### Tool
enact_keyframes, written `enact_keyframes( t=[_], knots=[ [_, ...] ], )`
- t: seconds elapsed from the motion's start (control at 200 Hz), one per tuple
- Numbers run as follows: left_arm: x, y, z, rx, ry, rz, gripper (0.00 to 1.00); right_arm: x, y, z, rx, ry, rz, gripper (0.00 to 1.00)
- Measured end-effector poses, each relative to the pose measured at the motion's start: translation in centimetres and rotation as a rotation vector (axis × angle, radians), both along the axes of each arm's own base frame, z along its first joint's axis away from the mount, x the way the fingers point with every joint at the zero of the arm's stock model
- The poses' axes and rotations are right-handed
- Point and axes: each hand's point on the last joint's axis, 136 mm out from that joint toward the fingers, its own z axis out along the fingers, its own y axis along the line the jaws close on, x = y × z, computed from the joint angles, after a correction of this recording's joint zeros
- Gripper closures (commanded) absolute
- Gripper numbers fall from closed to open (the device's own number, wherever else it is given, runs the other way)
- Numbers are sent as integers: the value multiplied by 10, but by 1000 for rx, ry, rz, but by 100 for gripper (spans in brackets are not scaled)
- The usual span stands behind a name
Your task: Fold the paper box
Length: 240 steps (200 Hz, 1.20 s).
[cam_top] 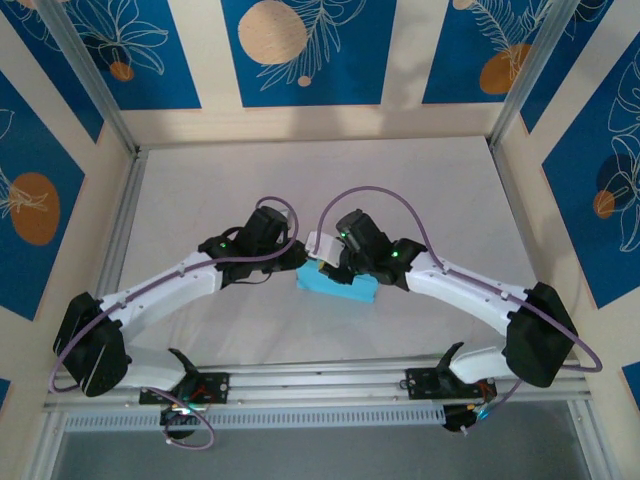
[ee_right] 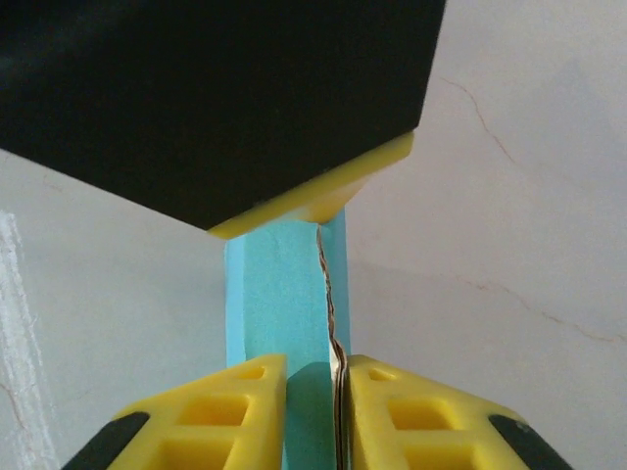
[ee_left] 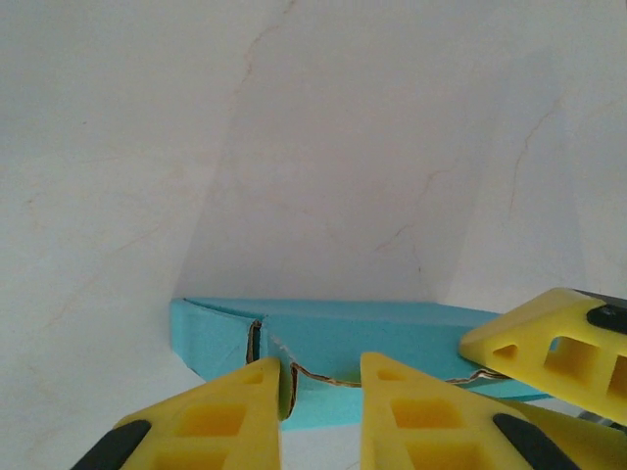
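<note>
Fingers (ee_left: pixel 211 421) of the left gripper (ee_left: pixel 321 384) were narrowly apart, over the left end of the paper box (cam_top: pixel 335 288). The box, light blue and folded, lay mid-table (cam_top: pixel 450 180) below both grippers. The right gripper (ee_right: pixel 315 382) was over its left-middle part, fingers (ee_right: pixel 411 416) nearly together above the card seam.

One paper box (cam_top: pixel 337 287). Two arms: left arm (cam_top: pixel 170 285), right arm (cam_top: pixel 470 290). Two pincers: left pincer (ee_left: pixel 321 367), right pincer (ee_right: pixel 315 364). One worktop (cam_top: pixel 300 180).
</note>
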Motion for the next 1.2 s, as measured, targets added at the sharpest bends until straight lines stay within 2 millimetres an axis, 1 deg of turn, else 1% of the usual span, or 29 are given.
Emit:
enact_keyframes(
  t=[0.14,0.25,0.31,0.385,0.445,0.57,0.72,0.83,1.045,1.201],
  knots=[
    [1,1,0,4,-4,5,79,1,1,0,2,-4,0,85],
    [1,1,0,5,-5,6,79,1,1,1,4,-5,0,85],
    [1,1,0,5,-5,6,79,1,1,1,5,-5,-1,83],
    [1,1,0,5,-5,6,79,0,1,1,11,-5,-4,76],
    [1,1,0,5,-5,6,79,0,0,0,17,-8,-6,74],
    [1,1,0,6,-5,5,79,0,-2,4,24,-15,-10,73],
    [1,1,0,6,-4,5,79,4,-10,6,22,-13,-28,73],
    [1,1,0,6,-4,5,79,4,-11,6,21,-11,-22,76],
    [1,1,-1,10,-1,5,79,3,-9,3,0,-23,14,93],
    [2,1,-1,15,-1,9,79,3,-7,3,-37,-61,39,99]
  ],
)
